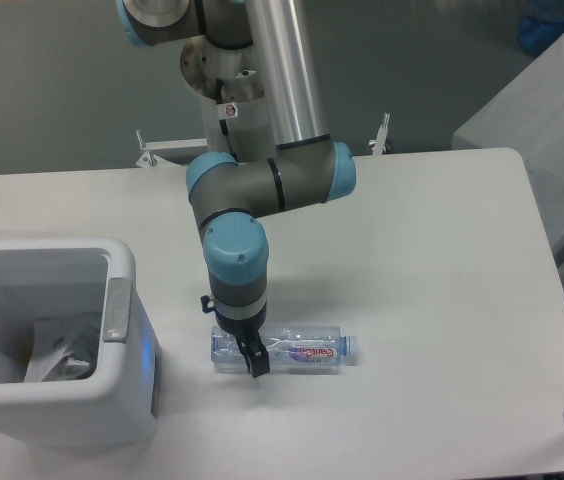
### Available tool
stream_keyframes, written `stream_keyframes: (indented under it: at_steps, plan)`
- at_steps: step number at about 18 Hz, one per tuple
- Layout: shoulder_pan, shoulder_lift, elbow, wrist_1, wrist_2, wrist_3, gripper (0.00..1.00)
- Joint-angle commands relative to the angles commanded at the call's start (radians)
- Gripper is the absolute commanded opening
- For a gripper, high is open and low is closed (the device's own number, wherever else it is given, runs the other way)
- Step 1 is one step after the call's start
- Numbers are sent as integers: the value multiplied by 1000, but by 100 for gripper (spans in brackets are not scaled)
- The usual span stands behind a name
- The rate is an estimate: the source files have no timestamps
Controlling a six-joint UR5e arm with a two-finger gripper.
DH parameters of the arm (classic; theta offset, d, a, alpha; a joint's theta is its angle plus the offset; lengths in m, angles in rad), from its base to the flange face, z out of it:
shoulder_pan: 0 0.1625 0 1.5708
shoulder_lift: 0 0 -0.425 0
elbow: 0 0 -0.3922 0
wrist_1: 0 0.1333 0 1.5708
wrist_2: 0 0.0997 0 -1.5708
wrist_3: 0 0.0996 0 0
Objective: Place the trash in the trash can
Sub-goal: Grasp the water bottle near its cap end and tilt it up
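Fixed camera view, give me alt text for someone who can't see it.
A robot arm's gripper reaches down over a clear plastic bottle lying on a white table. Left of it stands a white trash can with a crumpled wrapper inside.
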Motion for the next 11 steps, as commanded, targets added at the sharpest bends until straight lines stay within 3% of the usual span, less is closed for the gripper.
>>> stream_keyframes:
  at_steps: [2, 6, 11]
  plan:
    - [0, 0, -2, 0, 0, -3, 97]
    - [0, 6, -2, 0, 0, -23, 69]
    - [0, 9, -3, -2, 2, -26, 62]
